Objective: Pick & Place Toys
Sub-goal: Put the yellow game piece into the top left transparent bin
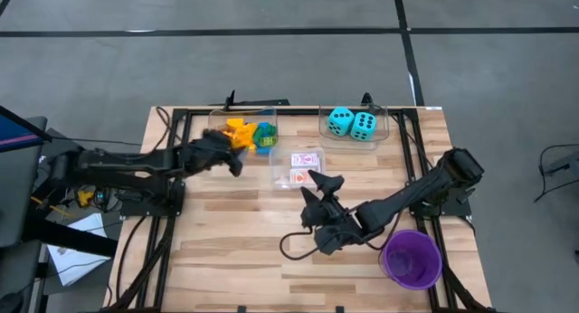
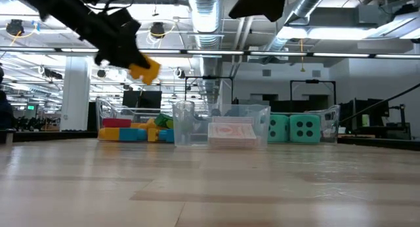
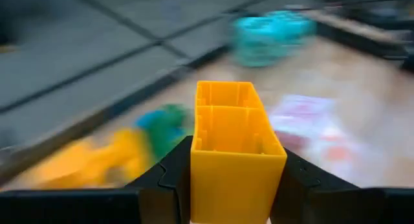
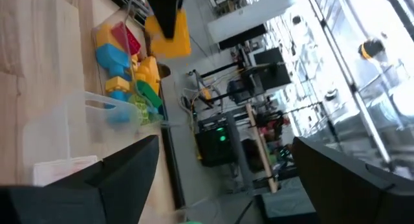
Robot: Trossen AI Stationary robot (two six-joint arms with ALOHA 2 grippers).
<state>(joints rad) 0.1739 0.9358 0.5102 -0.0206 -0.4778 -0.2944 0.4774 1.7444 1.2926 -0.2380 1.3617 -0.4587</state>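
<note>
- the left gripper hangs above the near edge of the leftmost clear plastic bin, its dark fingers closed partway and clamped on the two sides of a yellow plastic building brick.
- that brick is held well clear of the wooden table; in the left wrist view its long axis runs straight out from the fingers, its open hollow side up.
- the leftmost bin holds a loose pile of small bricks in yellow, blue, red and green.
- the middle clear plastic bin, nearer the table's centre, holds a purple-and-white and a red-and-white card pack lying flat.
- the right-hand clear plastic bin, at the far edge, holds two turquoise dice with black dots, side by side and touching.
- the right gripper hovers just beside the card bin with its fingers spread wide and nothing between them.
- a purple plastic cup stands upright near the front right corner, just beside the right arm; i cannot tell what it contains.
</note>
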